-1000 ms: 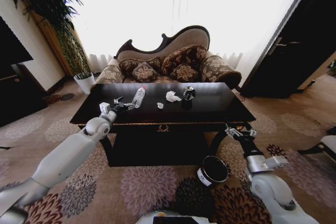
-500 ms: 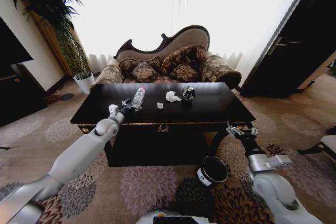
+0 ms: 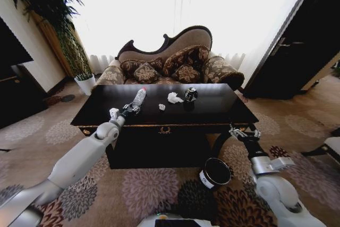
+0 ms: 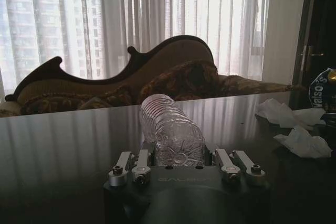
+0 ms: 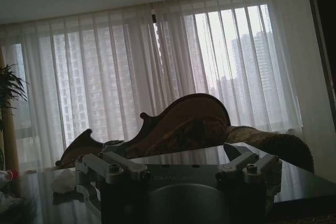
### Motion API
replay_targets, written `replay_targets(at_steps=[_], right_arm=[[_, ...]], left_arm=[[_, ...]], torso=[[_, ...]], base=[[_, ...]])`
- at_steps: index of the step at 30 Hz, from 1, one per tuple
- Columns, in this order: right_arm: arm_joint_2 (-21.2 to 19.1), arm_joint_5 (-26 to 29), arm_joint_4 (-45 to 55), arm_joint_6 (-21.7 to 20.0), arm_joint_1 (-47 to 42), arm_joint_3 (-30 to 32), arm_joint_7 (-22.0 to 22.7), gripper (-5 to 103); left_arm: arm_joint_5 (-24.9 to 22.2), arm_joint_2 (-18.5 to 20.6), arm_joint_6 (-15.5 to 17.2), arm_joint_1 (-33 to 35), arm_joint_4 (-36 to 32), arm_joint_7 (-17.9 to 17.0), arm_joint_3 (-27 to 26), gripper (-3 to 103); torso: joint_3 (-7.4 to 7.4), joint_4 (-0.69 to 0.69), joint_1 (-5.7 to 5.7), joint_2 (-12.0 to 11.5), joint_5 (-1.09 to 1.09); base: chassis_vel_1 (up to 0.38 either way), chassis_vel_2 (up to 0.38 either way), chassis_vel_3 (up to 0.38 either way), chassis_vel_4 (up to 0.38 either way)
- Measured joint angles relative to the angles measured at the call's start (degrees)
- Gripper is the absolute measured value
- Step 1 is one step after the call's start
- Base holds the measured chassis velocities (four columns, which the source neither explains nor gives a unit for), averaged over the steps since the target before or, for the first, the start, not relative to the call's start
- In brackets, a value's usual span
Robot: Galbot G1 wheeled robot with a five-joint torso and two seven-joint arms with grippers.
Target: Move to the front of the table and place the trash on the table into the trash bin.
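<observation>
On the glossy black table (image 3: 95,114) lies the trash: a clear plastic bottle (image 3: 139,98) on its side, two crumpled white paper wads (image 3: 174,98), and a dark shiny can (image 3: 191,94). My left gripper (image 3: 130,109) reaches over the table's front left. It is closing with the bottle's base (image 4: 172,139) between its fingers (image 4: 130,165). The paper wads (image 4: 294,127) and the can (image 4: 324,92) lie farther along the tabletop. My right gripper (image 3: 243,133) hangs open by the table's front right corner, above the carpet. The black trash bin (image 3: 215,173) stands on the floor below it.
A patterned brown sofa (image 3: 170,67) stands behind the table. A white plant pot (image 3: 85,83) with a tall plant is at the back left. A dark door (image 3: 297,51) is on the right. Patterned carpet (image 3: 149,190) lies in front of the table.
My left arm has moved a little down and to the right, bringing its gripper up to the bottle's base. The right arm has hardly moved.
</observation>
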Motion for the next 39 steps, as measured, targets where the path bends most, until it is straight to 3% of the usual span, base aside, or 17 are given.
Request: replay_targets(at_steps=[2,7,14,18,19,24,31,36,39], right_arm=[[0.22,-0.58,0.0,0.0,-0.15,-0.13,-0.03,100],[0.72,-1.61,0.08,0.01,-0.48,-0.32,-0.07,100],[1.44,-4.38,0.71,0.14,-0.47,-1.12,-0.22,100],[1.68,-4.41,1.11,0.15,-0.88,-1.15,-0.56,100],[2.07,-5.12,1.15,0.41,-1.32,-1.15,-0.89,100],[3.43,-8.6,1.47,1.53,-2.22,-1.4,-1.43,100],[4.8,-12.16,2.48,2.28,-3.18,-1.88,-2.04,100],[5.36,-18.82,1.65,4.22,-3.45,-1.64,-2.1,100],[5.5,-30.19,0.23,7.1,-3.92,-0.28,-2.84,100]], left_arm=[[0.32,0.7,0.0,0.99,-1.16,-0.02,-0.71,42],[0.62,2.56,0.2,3.05,-4.94,-0.16,-2.01,42],[-2.57,8.14,2.61,5.99,-20.68,-1.61,-3.1,42],[-3.22,9.76,2.89,6.26,-24.55,-1.63,-2.7,42],[-3.92,10.97,3.4,6.38,-28.51,-1.96,-1.62,42],[-5.29,12.03,4.86,4.97,-36.01,-3.43,3.76,42],[-5.33,11.45,5.34,0.91,-38.35,-3.41,12.82,42],[-9.4,8.91,6.49,-5.06,-40.14,-5.12,19.52,42],[-13.43,6.34,7.82,-9.36,-41.45,-6.89,22.83,42]], torso=[[0.0,0.0,0.0,0.0,0.0],[0.0,-0.01,0.0,0.0,-0.01],[0.0,0.0,-0.01,0.0,0.0],[-0.01,0.0,0.0,0.0,0.02],[0.0,0.0,0.0,0.0,0.0],[-0.01,0.0,0.0,0.0,0.01],[0.0,0.0,-0.01,0.0,0.0],[0.0,0.0,0.0,0.0,0.01],[0.0,-0.01,0.0,0.0,0.02]], base=[[0.0,0.0,0.0,0.0],[0.0,0.0,0.0,0.0],[0.0,0.0,0.0,0.0],[0.0,0.0,0.0,0.0],[0.0,0.0,0.0,0.0],[0.0,0.0,0.0,0.0],[0.0,0.0,0.0,0.0],[0.0,0.0,0.0,0.0],[0.0,0.0,0.0,0.0]])
